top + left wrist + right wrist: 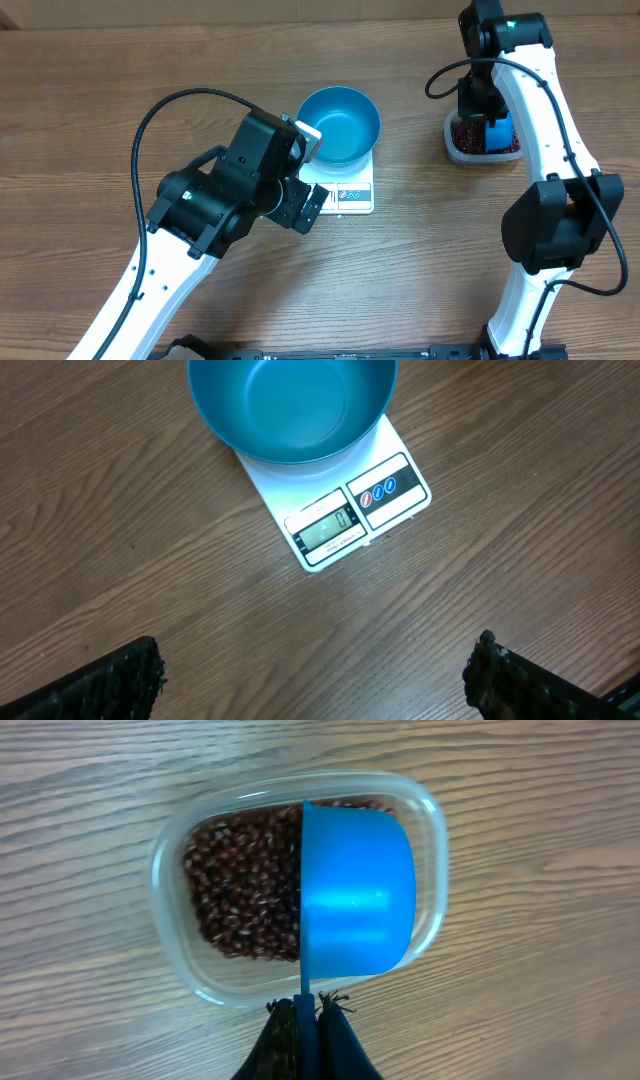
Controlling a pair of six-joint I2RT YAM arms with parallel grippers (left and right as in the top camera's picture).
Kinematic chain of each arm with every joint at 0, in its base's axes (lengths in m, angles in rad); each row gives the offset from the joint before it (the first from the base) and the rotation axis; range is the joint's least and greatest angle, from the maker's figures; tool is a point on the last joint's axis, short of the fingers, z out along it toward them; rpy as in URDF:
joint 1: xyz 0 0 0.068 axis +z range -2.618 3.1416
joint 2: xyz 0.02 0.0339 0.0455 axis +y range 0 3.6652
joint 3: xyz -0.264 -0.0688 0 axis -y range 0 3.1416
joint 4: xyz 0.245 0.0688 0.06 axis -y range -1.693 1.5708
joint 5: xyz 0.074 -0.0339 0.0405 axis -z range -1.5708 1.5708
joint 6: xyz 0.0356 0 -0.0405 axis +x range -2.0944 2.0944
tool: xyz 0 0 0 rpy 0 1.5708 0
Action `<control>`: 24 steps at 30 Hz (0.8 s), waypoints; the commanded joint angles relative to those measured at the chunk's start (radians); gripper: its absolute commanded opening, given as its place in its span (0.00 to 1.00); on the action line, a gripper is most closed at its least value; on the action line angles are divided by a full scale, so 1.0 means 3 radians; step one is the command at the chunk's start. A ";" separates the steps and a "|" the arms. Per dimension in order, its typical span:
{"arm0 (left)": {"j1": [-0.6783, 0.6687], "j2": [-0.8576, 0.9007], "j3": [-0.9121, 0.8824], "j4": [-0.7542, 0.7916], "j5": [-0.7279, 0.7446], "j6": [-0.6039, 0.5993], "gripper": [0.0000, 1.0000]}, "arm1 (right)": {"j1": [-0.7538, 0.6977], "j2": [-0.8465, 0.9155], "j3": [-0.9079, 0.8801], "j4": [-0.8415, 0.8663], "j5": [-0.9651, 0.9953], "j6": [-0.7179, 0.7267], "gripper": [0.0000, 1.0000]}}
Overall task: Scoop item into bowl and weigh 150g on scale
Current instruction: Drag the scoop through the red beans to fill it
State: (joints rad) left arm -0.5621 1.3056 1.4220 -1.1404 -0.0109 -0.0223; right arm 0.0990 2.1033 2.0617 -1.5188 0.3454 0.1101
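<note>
1. Right gripper (304, 1012): fingers pressed together, pinching the thin handle of the small blue plastic scoop (356, 890). I see the handle edge-on between them.
2. The scoop's cup sits over the right half of the clear rectangular plastic tub (162, 870), turned so that its blue back faces the wrist camera. I cannot tell whether its rim touches the contents.
3. Small dark red-brown beans (240, 890): a loose layer in the tub, showing in the left half beside the cup.
4. Right arm: from overhead I see it rise along the right side of the wooden table (100, 80), fold at the far edge and drop the wrist onto the tub.
5. Left gripper (316, 682): fingers spread wide, holding nothing, hanging above bare wood just short of the scale.
6. Small white square kitchen scale (352, 510): its display strip is nearest this gripper and reads zero, with buttons beside it.
7. Round deep bright blue bowl (290, 400): empty, upright on the scale's platform, covering its far part.
8. Left arm: it reaches diagonally from the near left corner toward the scale, well apart from the tub.
</note>
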 commanded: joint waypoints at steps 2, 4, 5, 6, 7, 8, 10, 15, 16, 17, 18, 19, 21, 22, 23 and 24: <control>0.0019 0.0009 0.0045 -0.0003 0.0038 0.0052 1.00 | -0.0004 -0.0017 0.0048 0.0008 -0.0197 -0.0045 0.04; 0.0019 0.0009 0.0045 -0.0001 0.0038 0.0052 1.00 | -0.0011 -0.0029 0.0055 0.0008 -0.0191 -0.0043 0.04; 0.0019 0.0009 0.0045 -0.0003 0.0038 0.0052 0.99 | -0.0019 -0.0041 0.0058 0.0008 -0.0158 -0.0028 0.04; 0.0019 0.0009 0.0045 -0.0003 0.0038 0.0052 0.99 | -0.0032 -0.0058 0.0069 0.0005 -0.0089 -0.0017 0.04; 0.0019 0.0009 0.0045 -0.0003 0.0038 0.0052 1.00 | -0.0036 -0.0071 0.0075 0.0001 -0.0029 -0.0005 0.04; 0.0019 0.0009 0.0045 -0.0003 0.0038 0.0052 1.00 | -0.0036 -0.0086 0.0075 -0.0003 0.0034 0.0008 0.04; 0.0019 0.0009 0.0045 -0.0003 0.0038 0.0052 0.99 | -0.0036 -0.0104 0.0075 -0.0018 0.0178 0.0042 0.04; 0.0019 0.0009 0.0045 -0.0001 0.0038 0.0052 1.00 | -0.0036 -0.0104 0.0072 -0.0051 0.0401 0.0075 0.04; 0.0019 0.0009 0.0045 -0.0003 0.0038 0.0052 1.00 | -0.0036 -0.0104 0.0072 -0.0051 0.0440 0.0102 0.04; 0.0019 0.0009 0.0045 -0.0003 0.0038 0.0052 0.99 | -0.0036 -0.0104 0.0072 -0.0051 0.0498 0.0148 0.04; 0.0019 0.0009 0.0045 -0.0003 0.0038 0.0052 1.00 | -0.0036 -0.0103 0.0072 -0.0046 0.0505 0.0145 0.04; 0.0019 0.0009 0.0045 -0.0003 0.0038 0.0052 1.00 | -0.0036 -0.0103 0.0070 -0.0038 0.0502 0.0145 0.04; 0.0019 0.0009 0.0045 -0.0001 0.0038 0.0052 1.00 | -0.0036 -0.0103 0.0069 -0.0027 0.0498 0.0144 0.04; 0.0019 0.0009 0.0045 -0.0003 0.0038 0.0052 1.00 | -0.0036 -0.0100 0.0067 -0.0015 0.0492 0.0144 0.04; 0.0019 0.0009 0.0045 -0.0001 0.0038 0.0052 1.00 | -0.0036 -0.0095 0.0064 -0.0006 0.0491 0.0144 0.04; 0.0019 0.0009 0.0045 -0.0003 0.0038 0.0052 1.00 | -0.0036 -0.0085 0.0064 -0.0004 0.0476 0.0142 0.04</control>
State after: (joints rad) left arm -0.5621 1.3056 1.4220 -1.1404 -0.0105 -0.0223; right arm 0.0978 2.1033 2.0617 -1.5269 0.4633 0.1375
